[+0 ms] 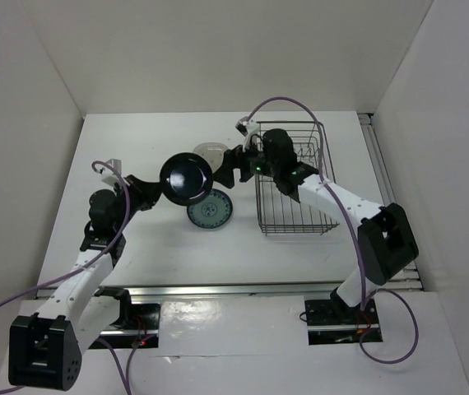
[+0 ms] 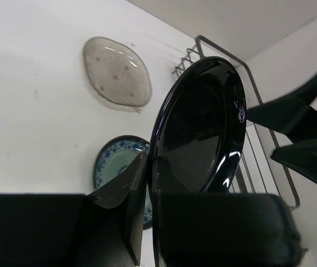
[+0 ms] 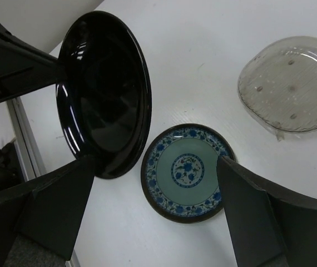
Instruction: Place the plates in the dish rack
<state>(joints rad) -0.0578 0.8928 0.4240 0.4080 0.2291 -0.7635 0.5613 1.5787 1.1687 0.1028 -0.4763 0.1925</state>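
Observation:
My left gripper (image 1: 157, 186) is shut on the rim of the glossy black plate (image 1: 187, 178) and holds it tilted above the table; its grip shows in the left wrist view (image 2: 150, 183) on that plate (image 2: 200, 128). My right gripper (image 1: 225, 168) is open and empty beside the black plate's right edge, above the blue-and-white plate (image 3: 187, 171). The black plate (image 3: 105, 94) is just left of its left finger. The clear glass plate (image 3: 289, 83) lies flat behind. The dish rack (image 1: 294, 177) stands to the right.
The blue-and-white plate (image 1: 210, 211) lies flat below the held plate, left of the rack. The glass plate (image 1: 212, 151) is partly hidden behind the grippers. White walls enclose the table on three sides. A rail runs along the near edge.

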